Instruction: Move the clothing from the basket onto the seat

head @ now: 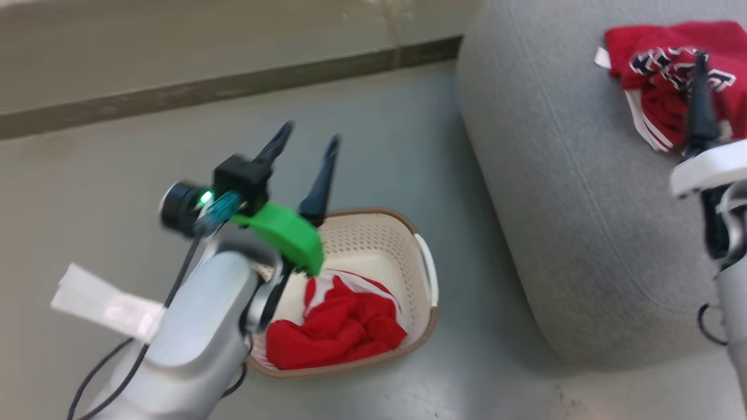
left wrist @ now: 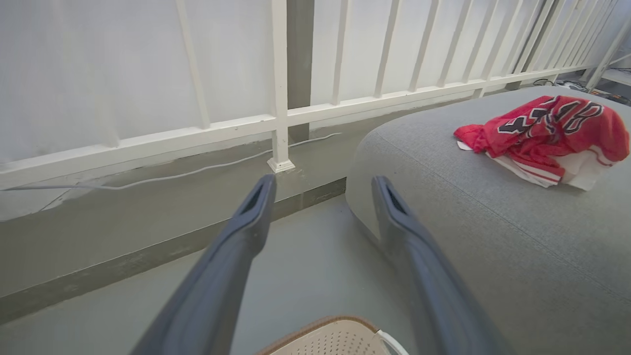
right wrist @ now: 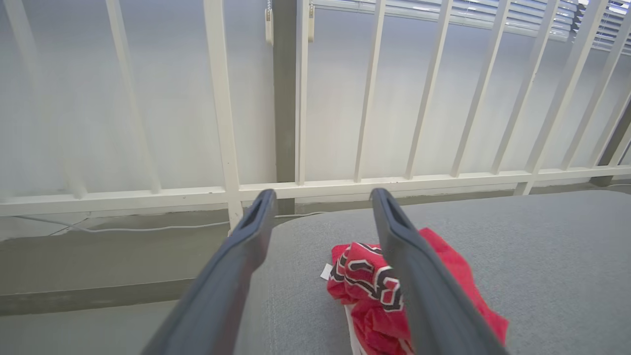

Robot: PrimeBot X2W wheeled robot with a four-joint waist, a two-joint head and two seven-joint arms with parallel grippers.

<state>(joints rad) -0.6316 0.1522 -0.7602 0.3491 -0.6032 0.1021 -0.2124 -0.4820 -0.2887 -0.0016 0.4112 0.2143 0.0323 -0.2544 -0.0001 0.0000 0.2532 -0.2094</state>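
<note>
Nearest the head camera: left gripper (head: 309, 135) raised above the left rim of the basket (head: 373, 214), fingers spread wide, nothing between them. Green part (head: 286, 233) on its wrist overlapping that rim.

Inside the basket: red garment (head: 338, 326), crumpled, white trim showing, heaped toward the near end. Far end bare perforated white wall. Head view gives this interior. Left wrist view gives the basket (left wrist: 325, 340) as a corner of brown rim and a white handle at the bottom edge, below the left gripper (left wrist: 323, 181).

Right of the basket: seat (head: 572, 204), rounded grey corner near the basket's right handle, strip of floor (head: 379, 116) between. Open floor left of and beyond the basket, up to a dark kerb (head: 233, 87).

Well beyond the basket, up on the seat (left wrist: 468, 222): lettered garment (head: 671, 64), bunched, in from the seat's edge. Right gripper (head: 699, 70) over it. From its own wrist camera, right gripper (right wrist: 323, 194) spread wide and empty. Contact with the cloth impossible to judge.

Writing: black-and-white block characters on the lettered garment (left wrist: 547, 128), folded over, not readable. Same from the right wrist, lettered garment (right wrist: 365, 281) partly behind a finger. Small white tag (right wrist: 325, 271) at its edge, too small to read.

Farthest from the basket: white railing (left wrist: 278, 98), pale cable (left wrist: 197, 172) along its foot.
</note>
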